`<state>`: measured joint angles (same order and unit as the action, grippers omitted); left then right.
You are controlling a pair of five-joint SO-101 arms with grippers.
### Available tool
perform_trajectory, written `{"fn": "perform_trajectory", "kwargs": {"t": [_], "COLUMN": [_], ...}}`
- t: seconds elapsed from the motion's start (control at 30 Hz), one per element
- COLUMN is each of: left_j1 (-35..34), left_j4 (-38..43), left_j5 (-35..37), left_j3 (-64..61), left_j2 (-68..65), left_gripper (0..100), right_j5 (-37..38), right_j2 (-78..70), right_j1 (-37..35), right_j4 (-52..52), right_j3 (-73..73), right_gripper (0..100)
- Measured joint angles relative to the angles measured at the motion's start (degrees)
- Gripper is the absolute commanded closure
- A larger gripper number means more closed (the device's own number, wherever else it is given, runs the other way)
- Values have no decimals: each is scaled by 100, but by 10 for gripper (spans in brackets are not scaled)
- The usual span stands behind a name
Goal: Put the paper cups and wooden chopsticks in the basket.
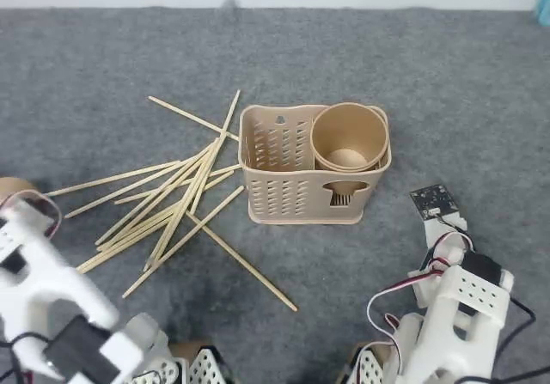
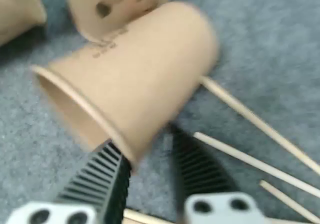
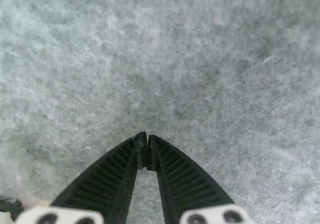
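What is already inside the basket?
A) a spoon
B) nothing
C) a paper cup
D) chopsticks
C: a paper cup stands in one compartment of the basket, while the chopsticks lie outside, beside it.

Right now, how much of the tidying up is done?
Done: one cup stands in the basket.
In hand: the left tool is open at the rim of a tipped cup and is not gripping it yet.
Left: that cup, two more cups behind it, and all the chopsticks, which lie scattered on the mat beside the basket. The right tool is shut over bare mat.
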<state>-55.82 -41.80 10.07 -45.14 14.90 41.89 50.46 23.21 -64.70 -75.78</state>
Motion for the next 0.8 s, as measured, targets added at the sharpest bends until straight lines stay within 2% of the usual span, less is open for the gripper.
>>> {"fn": "perform_trajectory", "kwargs": {"t": [0.2,0.3,0.53,0.8], "left_j1": [431,651,1266,2514], "left_j4": [0,-255,-1688,-3745], "left_j5": [18,18,44,114], "left_j3": [0,9,607,2189], "left_j2": [334,501,1108,1486], "left_gripper": [987,987,987,987], "right_j5": [0,0,0,0], "right_j2": [0,0,0,0], "right_j1": [0,0,0,0], "right_j4": [0,0,0,0], "right_j3": [0,0,0,0], "right_gripper": [990,990,990,990]}}
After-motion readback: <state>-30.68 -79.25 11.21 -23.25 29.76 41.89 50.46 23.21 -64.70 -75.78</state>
